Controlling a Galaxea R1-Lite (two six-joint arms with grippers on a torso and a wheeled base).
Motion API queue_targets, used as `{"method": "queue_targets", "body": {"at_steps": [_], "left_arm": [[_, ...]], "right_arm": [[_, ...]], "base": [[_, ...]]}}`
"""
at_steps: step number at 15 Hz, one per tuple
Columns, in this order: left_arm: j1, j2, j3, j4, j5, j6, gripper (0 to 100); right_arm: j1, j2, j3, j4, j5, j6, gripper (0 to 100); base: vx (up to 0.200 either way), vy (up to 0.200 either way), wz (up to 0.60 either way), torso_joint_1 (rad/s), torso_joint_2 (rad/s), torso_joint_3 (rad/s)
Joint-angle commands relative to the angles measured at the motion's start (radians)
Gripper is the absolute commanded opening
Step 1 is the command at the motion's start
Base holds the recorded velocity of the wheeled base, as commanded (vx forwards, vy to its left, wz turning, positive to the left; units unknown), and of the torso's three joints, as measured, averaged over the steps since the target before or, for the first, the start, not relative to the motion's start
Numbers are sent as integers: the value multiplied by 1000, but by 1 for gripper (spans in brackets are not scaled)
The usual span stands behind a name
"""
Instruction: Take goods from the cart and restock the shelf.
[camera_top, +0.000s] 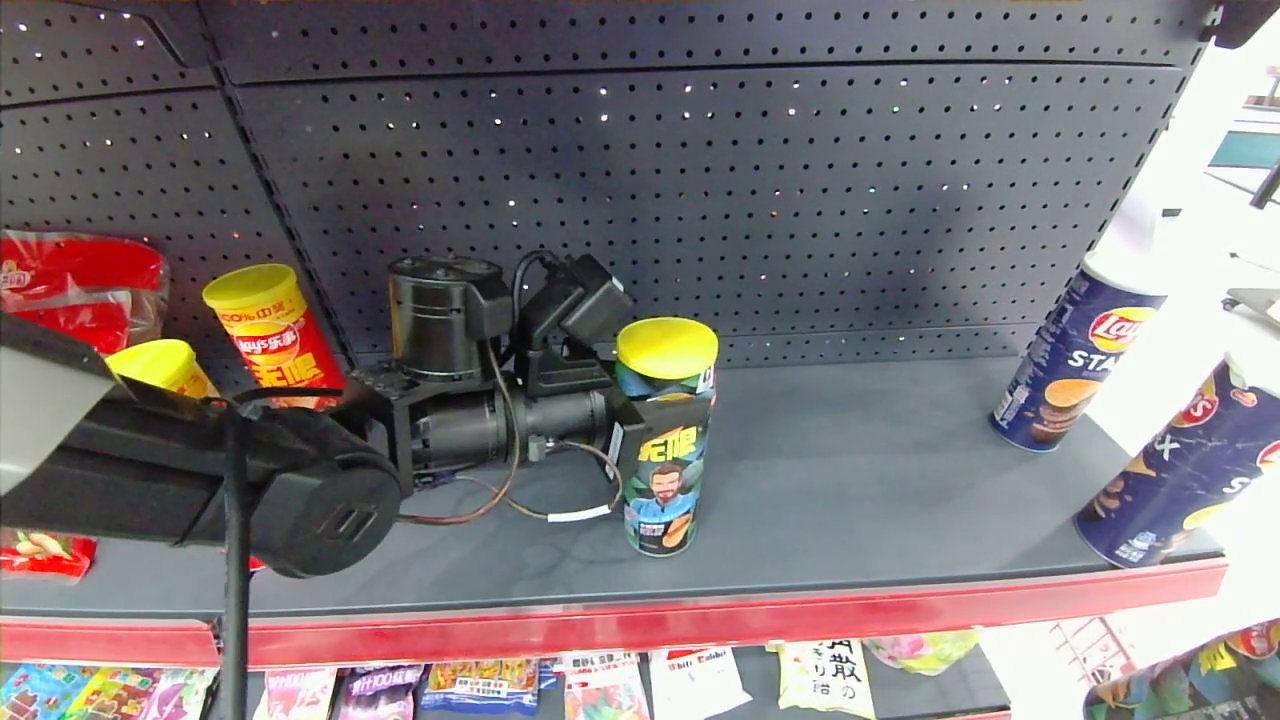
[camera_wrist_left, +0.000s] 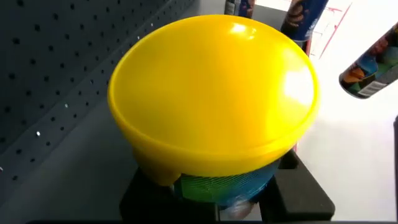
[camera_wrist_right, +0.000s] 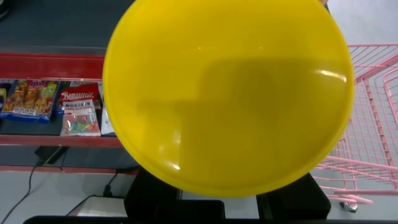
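Shelf (camera_top: 850, 480): dark grey board, red front lip, pegboard back. Left hand (camera_top: 622, 440) is clamped on the green-label can (camera_top: 668, 470), which stands upright mid-shelf. It has a yellow lid, and its label shows a cartoon bearded man with yellow characters above him. Right hand (camera_wrist_right: 221, 206) grips a second can (camera_wrist_right: 227, 93), also yellow-lidded, near the pink cart (camera_wrist_right: 373, 124); label hidden. Two blue cans (camera_top: 1075, 360) with a chip picture sit at the shelf's right end. Red cans (camera_top: 275, 325) with yellow lids sit far left.

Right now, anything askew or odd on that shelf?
Nothing spilled. The dark blue cylindrical chip can at the front right corner of the grey shelf looks tilted rightward and near the edge; possibly lens distortion.
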Motion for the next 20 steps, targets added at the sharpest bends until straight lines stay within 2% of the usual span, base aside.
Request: {"method": "queue_targets", "body": {"at_steps": [1, 4, 7, 8, 9, 10, 20], "left_arm": [[-1, -22, 29, -1, 4, -2, 0], [1, -41, 95, -4, 3, -3, 0], [-1, -49, 101, -4, 1, -22, 0], [-1, -58, 93, -4, 4, -57, 0], [-1, -63, 90, -4, 4, -79, 0], [-1, -66, 90, -4, 8, -86, 0], [-18, -77, 107, -4, 6, -83, 0]], "right_arm": [[0, 0, 1, 0, 0, 0, 0], [0, 0, 1, 0, 0, 0, 0], [0, 0, 2, 0, 0, 0, 0], [0, 0, 2, 0, 0, 0, 0], [0, 0, 4, 0, 0, 0, 0], [0, 0, 4, 0, 0, 0, 0], [0, 1, 5, 0, 0, 0, 0]], "base": [[0, 0, 0, 0, 0, 0], [0, 0, 0, 0, 0, 0], [0, 0, 0, 0, 0, 0], [0, 0, 0, 0, 0, 0], [0, 0, 0, 0, 0, 0], [0, 0, 0, 0, 0, 0], [0, 0, 0, 0, 0, 0]]}}
